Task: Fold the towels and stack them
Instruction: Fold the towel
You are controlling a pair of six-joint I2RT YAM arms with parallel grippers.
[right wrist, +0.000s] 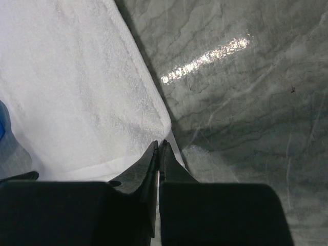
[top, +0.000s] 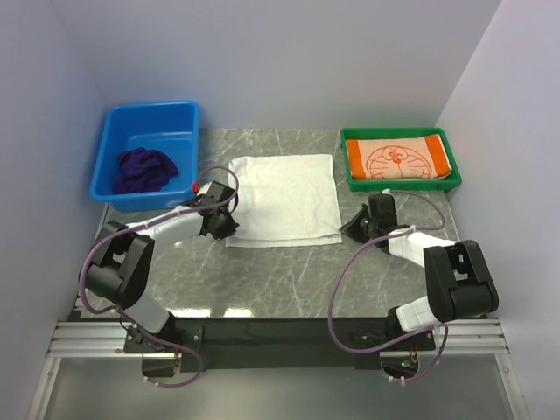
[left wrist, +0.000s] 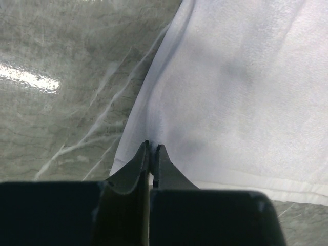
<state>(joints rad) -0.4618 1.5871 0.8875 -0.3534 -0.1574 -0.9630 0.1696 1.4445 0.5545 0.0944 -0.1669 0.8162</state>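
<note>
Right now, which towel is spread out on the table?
The white towel, flat on the table; the purple towel is bunched in the blue bin, the orange towel folded in the green tray.

Spread towel (top: 284, 197) between tub (top: 153, 107) and tray (top: 402, 185)

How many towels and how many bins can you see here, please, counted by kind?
Towels: 3 (white towel, orange towel, purple towel)
Bins: 2 (blue bin, green bin)
Total: 5

No readable text, label or number is showing anywhere; the orange towel (top: 400, 160) is bearing only a cartoon face.
</note>
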